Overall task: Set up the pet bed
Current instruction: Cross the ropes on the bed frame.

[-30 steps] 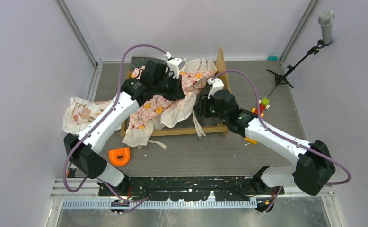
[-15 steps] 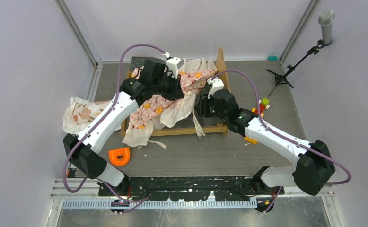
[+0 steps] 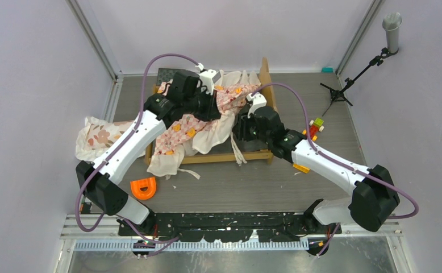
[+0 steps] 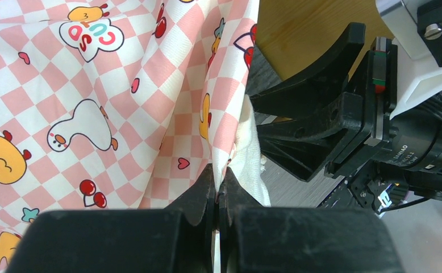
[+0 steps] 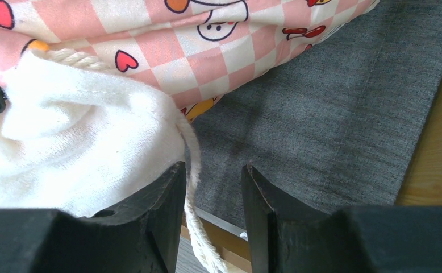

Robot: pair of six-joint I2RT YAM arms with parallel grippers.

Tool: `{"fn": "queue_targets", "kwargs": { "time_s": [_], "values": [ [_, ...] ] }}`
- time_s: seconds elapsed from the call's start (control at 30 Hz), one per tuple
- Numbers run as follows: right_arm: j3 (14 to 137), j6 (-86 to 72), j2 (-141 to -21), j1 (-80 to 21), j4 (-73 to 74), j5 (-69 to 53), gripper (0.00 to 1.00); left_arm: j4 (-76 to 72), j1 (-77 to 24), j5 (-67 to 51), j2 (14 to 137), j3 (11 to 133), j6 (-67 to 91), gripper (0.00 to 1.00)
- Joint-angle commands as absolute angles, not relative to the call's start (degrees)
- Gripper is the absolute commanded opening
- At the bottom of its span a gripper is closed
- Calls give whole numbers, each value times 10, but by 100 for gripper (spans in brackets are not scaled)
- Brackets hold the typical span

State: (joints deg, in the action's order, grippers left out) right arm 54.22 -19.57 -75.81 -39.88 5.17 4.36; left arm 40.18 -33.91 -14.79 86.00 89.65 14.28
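Pet bed (image 3: 213, 158) carries the pink-checkered sheet (image 4: 94, 85); left gripper (image 4: 217, 199) pinches its fold, right gripper (image 5: 213, 210) slightly parted, straddling a white cord (image 5: 193, 165).

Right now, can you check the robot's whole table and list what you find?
Surface: grey wood-grain table.
Job's things: pet bed, grey mattress showing; pink checked sheet bunched across it; floral pillow lying off its left side.
Clutter: orange piece near the left arm; coloured blocks by the right arm.
Grippers: left gripper shut on the sheet; right gripper open over the mattress.
Cables: purple cables looping along both arms.
Surroundings: pale walls; microphone stand at right.
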Motion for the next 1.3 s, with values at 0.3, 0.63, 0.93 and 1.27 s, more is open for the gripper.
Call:
{"fn": "queue_targets", "kwargs": {
  "time_s": [0.3, 0.63, 0.93, 1.27],
  "values": [
    [574, -187, -782, -395, 9, 47, 46, 396, -333, -163, 830, 895, 134, 0],
    [565, -203, -804, -394, -22, 22, 46, 398, -331, -160, 828, 896, 133, 0],
    [542, -223, -824, -394, -61, -23, 46, 397, -330, -163, 827, 895, 134, 0],
    [527, -229, -847, -394, -85, -9, 46, 395, -328, -164, 827, 894, 134, 0]
  ]
}}
